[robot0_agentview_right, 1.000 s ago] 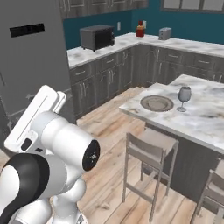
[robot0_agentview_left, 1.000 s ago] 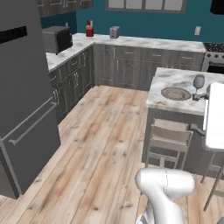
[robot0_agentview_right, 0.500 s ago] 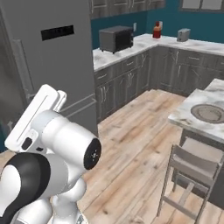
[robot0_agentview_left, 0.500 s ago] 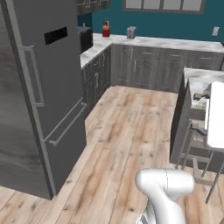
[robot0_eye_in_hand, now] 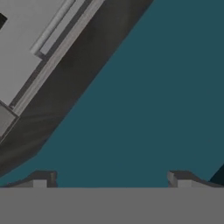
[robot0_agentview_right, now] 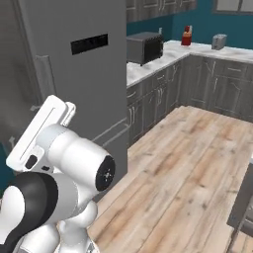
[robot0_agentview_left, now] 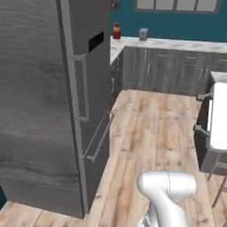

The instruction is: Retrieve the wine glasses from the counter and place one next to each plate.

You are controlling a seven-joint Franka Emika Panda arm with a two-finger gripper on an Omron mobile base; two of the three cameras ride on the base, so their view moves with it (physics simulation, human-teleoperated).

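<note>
A: On the left, what stands there?
B: A tall grey fridge (robot0_agentview_left: 57, 102), with a long handle on its door and a dark panel near its top. In the right base view the same fridge (robot0_agentview_right: 74, 64) rises behind the arm.

A: And past it?
B: The counter (robot0_agentview_left: 177, 44) runs along the teal back wall, marble on top, dark grey drawers below. A red bottle (robot0_agentview_left: 116, 31) and a small grey toaster (robot0_agentview_left: 143, 34) stand on it, near each other. From the right base view a black microwave (robot0_agentview_right: 144, 48) sits on the counter's near leg (robot0_agentview_right: 148, 66), with the bottle (robot0_agentview_right: 187, 36) and toaster (robot0_agentview_right: 219, 41) farther back.

A: The glasses, the plates?
B: I cannot pick them out on any surface in these views.

A: Further right?
B: Wooden floor (robot0_agentview_left: 155, 133), then a white slab at the edge with a stool (robot0_agentview_left: 208, 146) by it.

A: The gripper?
B: In the hand view its tips (robot0_eye_in_hand: 113, 179) stand well spread, nothing between them, facing the teal wall and the grey fridge (robot0_eye_in_hand: 26, 48) at a slant.
</note>
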